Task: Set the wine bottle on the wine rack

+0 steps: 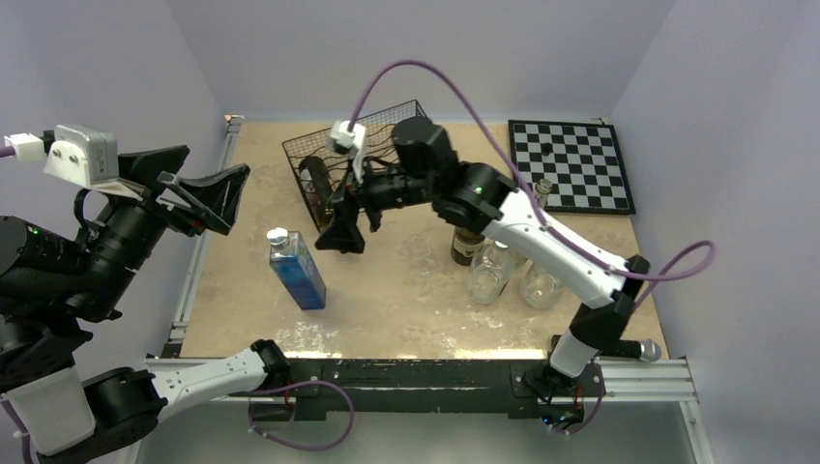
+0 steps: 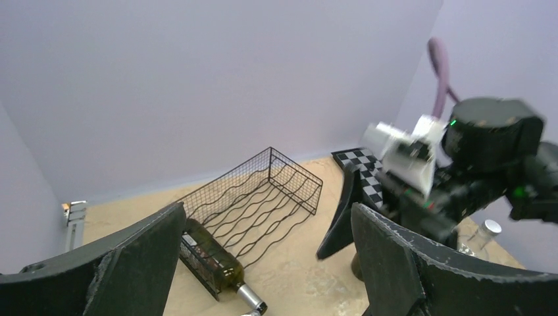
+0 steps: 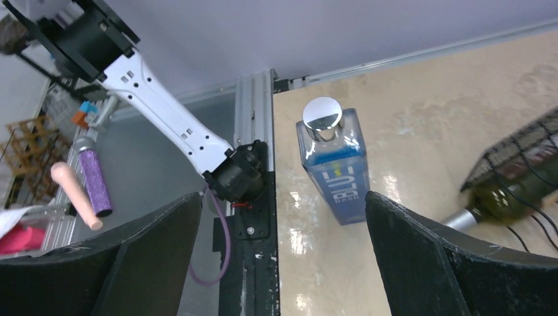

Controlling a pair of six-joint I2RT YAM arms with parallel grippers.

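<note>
The black wire wine rack [image 1: 372,135] lies at the back middle of the table. A dark green wine bottle [image 2: 212,259] rests in the rack's [image 2: 263,191] left-end channel, its silver neck sticking out over the front edge. From above the bottle [image 1: 313,182] shows at the rack's left side. My right gripper [image 1: 338,215] hangs open just in front of it, holding nothing; in its own view the gripper [image 3: 283,197] faces the table edge, with the bottle [image 3: 503,197] at the far right. My left gripper [image 1: 208,179] is open and raised at the left, away from the rack, and empty [image 2: 268,210].
A blue square bottle [image 1: 297,271] stands left of centre, also seen as the blue bottle [image 3: 332,171]. A dark bottle [image 1: 466,246] and two clear glass bottles [image 1: 488,274] [image 1: 540,285] stand under the right arm. A chessboard [image 1: 571,164] lies at the back right.
</note>
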